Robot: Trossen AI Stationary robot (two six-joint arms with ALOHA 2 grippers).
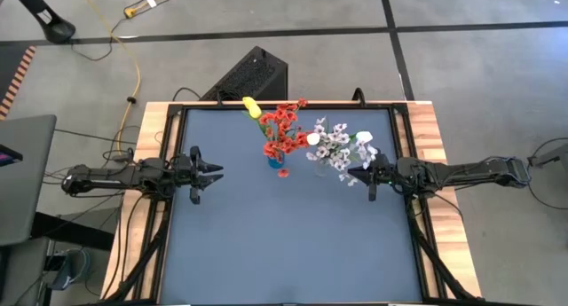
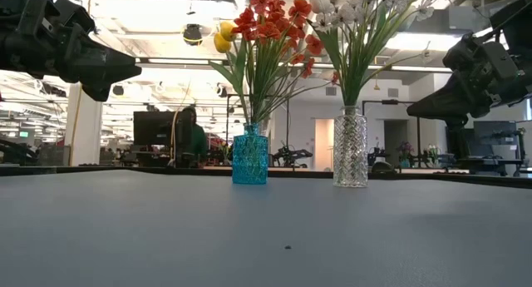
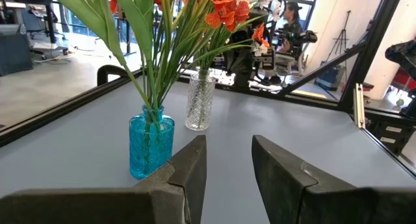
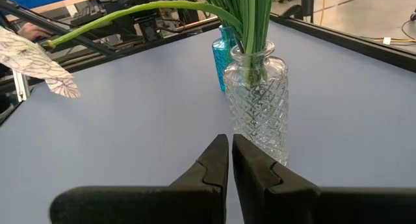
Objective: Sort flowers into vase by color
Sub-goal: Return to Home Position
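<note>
Flowers (image 1: pixel 284 129) vased mid-frame: left gripper (image 3: pixel 227 141), jaws spread, and right gripper (image 4: pixel 229 138), jaws pressed together, should back away without brushing them.

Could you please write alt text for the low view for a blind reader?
Two vases stand on a grey table: a blue glass vase holding red blossoms and yellow tulips, and a clear cut-glass vase holding white flowers. The left tool and right tool hang above, empty, at either side.

left arm (image 1: pixel 115 176) and right arm (image 1: pixel 475 171): slim, matte-black jointed tubes; left gripper (image 3: pixel 227 152) and right gripper (image 4: pixel 230 146) have thick, dark wedge-shaped fingers (image 3: pixel 279 178).
</note>
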